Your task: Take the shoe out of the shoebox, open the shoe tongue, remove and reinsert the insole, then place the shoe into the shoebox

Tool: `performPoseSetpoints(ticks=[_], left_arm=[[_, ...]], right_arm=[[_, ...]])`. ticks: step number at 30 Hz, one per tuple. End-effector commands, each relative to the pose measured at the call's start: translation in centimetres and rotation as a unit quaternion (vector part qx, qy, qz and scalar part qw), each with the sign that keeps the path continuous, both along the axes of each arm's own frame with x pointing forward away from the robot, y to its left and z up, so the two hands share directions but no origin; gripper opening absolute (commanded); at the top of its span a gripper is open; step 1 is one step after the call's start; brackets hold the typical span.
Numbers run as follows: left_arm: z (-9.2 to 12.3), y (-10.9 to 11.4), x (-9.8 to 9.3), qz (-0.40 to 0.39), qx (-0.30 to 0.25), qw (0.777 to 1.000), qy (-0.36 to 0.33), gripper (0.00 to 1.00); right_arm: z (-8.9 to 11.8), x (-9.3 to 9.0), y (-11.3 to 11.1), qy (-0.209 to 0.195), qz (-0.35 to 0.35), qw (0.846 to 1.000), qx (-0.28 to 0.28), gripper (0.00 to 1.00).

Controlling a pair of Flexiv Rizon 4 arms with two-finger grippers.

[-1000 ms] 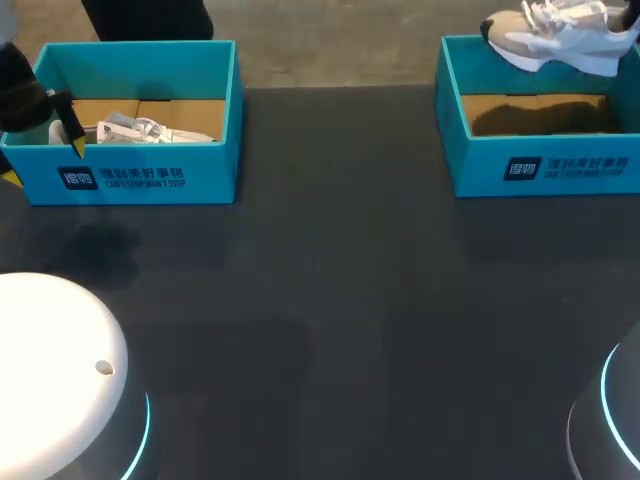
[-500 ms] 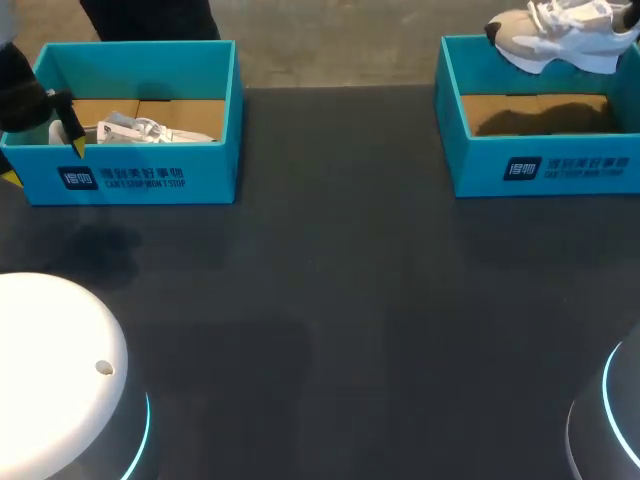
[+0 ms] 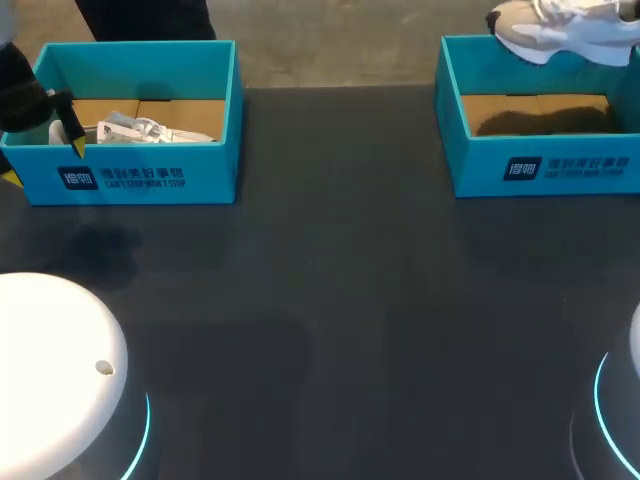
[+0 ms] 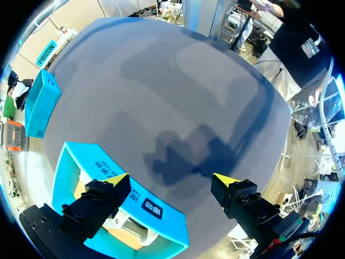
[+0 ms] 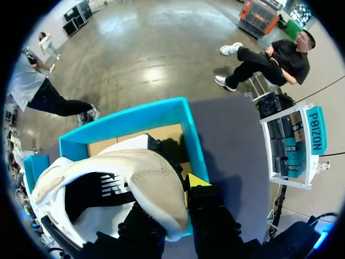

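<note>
A white and beige shoe (image 3: 560,28) hangs above the far wall of the right teal shoebox (image 3: 540,165), whose cardboard floor is bare. In the right wrist view my right gripper (image 5: 173,200) is shut on that shoe (image 5: 108,189) at its heel, over the right shoebox (image 5: 135,125); only one yellow tip shows. The left teal shoebox (image 3: 135,175) holds another white shoe (image 3: 150,131). My left gripper (image 3: 44,160) sits at that box's left end. In the left wrist view the left gripper (image 4: 172,181) is open and empty, one finger over the left shoebox (image 4: 116,202).
The dark table (image 3: 330,320) spreads wide between the two boxes and toward the near edge. My arms' white bases stand at the near left (image 3: 60,370) and near right corners. The right box (image 4: 40,102) also shows far off in the left wrist view.
The held shoe has moved farther up and away over the right box, now partly out of the head view. The left arm has stayed still.
</note>
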State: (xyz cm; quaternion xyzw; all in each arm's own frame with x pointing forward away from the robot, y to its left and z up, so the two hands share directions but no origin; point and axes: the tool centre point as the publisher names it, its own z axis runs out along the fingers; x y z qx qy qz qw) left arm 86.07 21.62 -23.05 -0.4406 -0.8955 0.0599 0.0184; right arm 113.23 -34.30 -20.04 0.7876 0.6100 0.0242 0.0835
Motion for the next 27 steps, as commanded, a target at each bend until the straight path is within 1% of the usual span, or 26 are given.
performPoseSetpoints(ticks=[1,7,10,12,14,21,27], left_arm=[[0.0,0.0,-0.1,0.0,0.0,1.0,-0.001,1.0],[0.0,0.0,-0.1,0.0,0.0,1.0,-0.001,1.0],[0.0,0.0,-0.1,0.0,0.0,1.0,-0.001,1.0],[0.0,0.0,-0.1,0.0,0.0,1.0,-0.001,1.0],[0.0,0.0,-0.1,0.0,0.0,1.0,-0.001,1.0],[0.0,0.0,-0.1,0.0,0.0,1.0,-0.001,1.0],[0.0,0.0,-0.1,0.0,0.0,1.0,-0.001,1.0]], right_arm=[[2.0,-0.4,0.1,0.003,0.002,1.0,-0.012,0.0],[3.4,-1.0,0.2,-0.001,0.008,1.0,-0.023,0.0],[3.6,-1.5,0.4,0.002,0.005,0.999,-0.04,0.0],[3.7,-1.9,0.7,0.004,0.003,0.999,-0.039,0.0],[3.8,-2.3,1.1,0.006,-0.005,0.999,-0.054,0.0],[4.8,-3.9,3.4,0.002,-0.018,0.999,-0.046,0.0],[5.4,-5.9,5.7,0.002,-0.019,0.999,-0.042,0.0]])
